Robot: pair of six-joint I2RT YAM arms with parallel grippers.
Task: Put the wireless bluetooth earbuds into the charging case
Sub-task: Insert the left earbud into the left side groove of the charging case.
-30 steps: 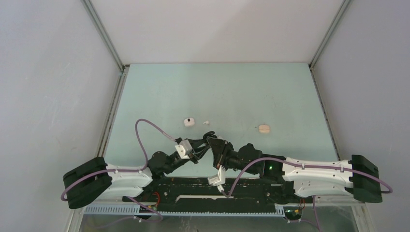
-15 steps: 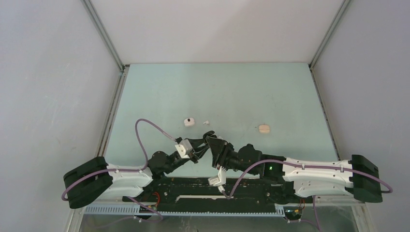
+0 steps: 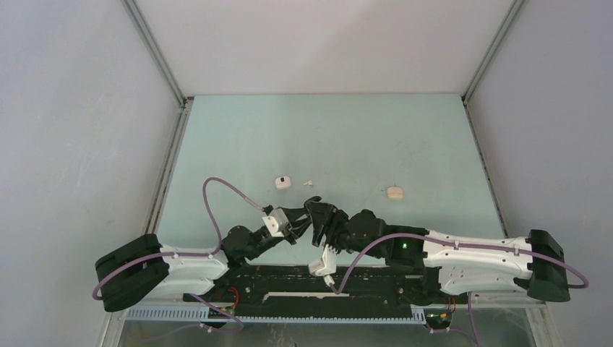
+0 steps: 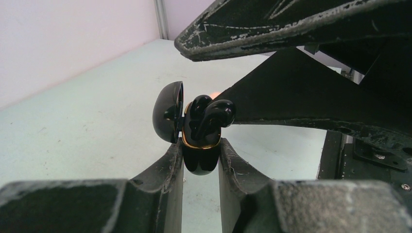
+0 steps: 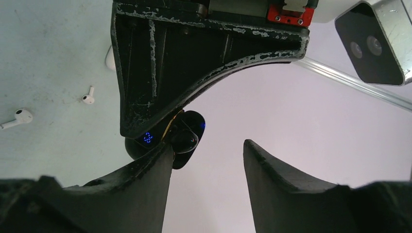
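My left gripper (image 4: 200, 144) is shut on the lower half of a black charging case (image 4: 200, 160) with a gold rim. Its lid (image 4: 167, 118) stands open to the left. Two black earbuds (image 4: 214, 114) sit in the case, their tops sticking out. My right gripper (image 5: 208, 144) is open, with one finger (image 5: 155, 165) against the case (image 5: 145, 141) and the other apart from it, nothing between them. In the top view both grippers meet low at the centre, left (image 3: 305, 215) and right (image 3: 319, 217).
On the table beyond the grippers lie a white case (image 3: 283, 182), a white earbud (image 3: 307, 183) and a beige case (image 3: 394, 192). Two white earbuds (image 5: 88, 97) (image 5: 19, 116) show in the right wrist view. Grey walls close in both sides.
My right gripper has opened from shut and let go of a black earbud at the case. The right arm shifted slightly left. The left gripper kept still with the case.
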